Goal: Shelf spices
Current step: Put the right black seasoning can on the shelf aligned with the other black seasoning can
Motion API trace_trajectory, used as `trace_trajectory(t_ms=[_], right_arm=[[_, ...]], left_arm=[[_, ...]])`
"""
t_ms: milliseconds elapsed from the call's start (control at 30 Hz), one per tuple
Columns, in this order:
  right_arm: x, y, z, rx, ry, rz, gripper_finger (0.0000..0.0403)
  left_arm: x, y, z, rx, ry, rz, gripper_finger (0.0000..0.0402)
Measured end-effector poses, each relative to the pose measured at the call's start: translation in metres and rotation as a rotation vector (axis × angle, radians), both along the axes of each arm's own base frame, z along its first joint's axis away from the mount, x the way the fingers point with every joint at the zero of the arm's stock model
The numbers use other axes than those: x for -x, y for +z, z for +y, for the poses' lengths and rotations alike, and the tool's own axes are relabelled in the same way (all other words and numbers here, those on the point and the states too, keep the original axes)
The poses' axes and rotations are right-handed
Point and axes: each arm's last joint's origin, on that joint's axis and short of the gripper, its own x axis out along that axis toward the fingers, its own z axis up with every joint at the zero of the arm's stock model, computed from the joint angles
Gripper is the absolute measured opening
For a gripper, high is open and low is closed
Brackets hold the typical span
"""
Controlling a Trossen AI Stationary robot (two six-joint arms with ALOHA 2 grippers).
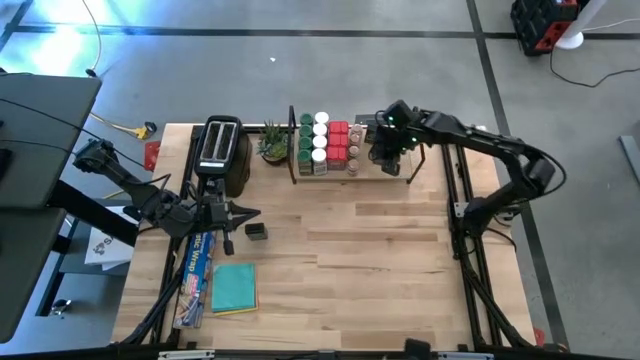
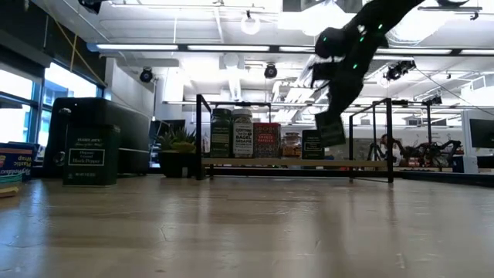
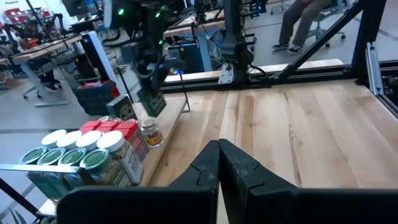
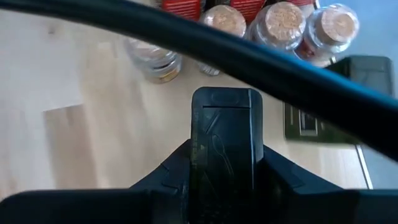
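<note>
The shelf (image 1: 400, 172) is a light-wood plank rack at the table's far edge. On it stand green-lidded jars (image 1: 306, 140), white-lidded jars (image 1: 320, 135), red tins (image 1: 338, 140), small cork-topped jars (image 4: 283, 18) and a dark tin (image 1: 362, 125). My right gripper (image 1: 390, 152) hovers over the shelf's right part, shut on a dark rectangular tin (image 2: 330, 128). Another dark tin (image 1: 256, 230) stands upright on the table, just right of my left gripper (image 1: 240, 212). That gripper is shut and empty, high over the table's left part. My right gripper pinches the dark rectangular tin (image 4: 225, 118) between its two fingers (image 4: 168, 174). The fingers come from above, pointing down. The tin hangs tilted below them (image 2: 332, 135), lifted clear just above the shelf's plank (image 2: 293, 162).
A black toaster (image 1: 222, 150) and a small potted plant (image 1: 272, 142) stand left of the shelf. A flat teal pad (image 1: 235, 288) and a long wrap box (image 1: 197, 275) lie near the table's left near corner. Bare wood (image 1: 370, 260) fills the middle and right.
</note>
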Motion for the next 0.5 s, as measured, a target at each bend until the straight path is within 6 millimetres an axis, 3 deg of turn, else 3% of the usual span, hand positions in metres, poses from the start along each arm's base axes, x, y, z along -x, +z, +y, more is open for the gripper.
trace_trajectory(t_ms=[200,500], right_arm=[[-0.014,-0.023,-0.016,0.007,0.03,0.014,0.011],[-0.019,-0.031,-0.024,0.105,-0.018,0.069,0.0192]], left_arm=[[0.0,0.0,-0.001,0.02,-0.014,-0.002,0.0],[0.0,0.0,0.0,0.021,-0.013,-0.002,0.0]])
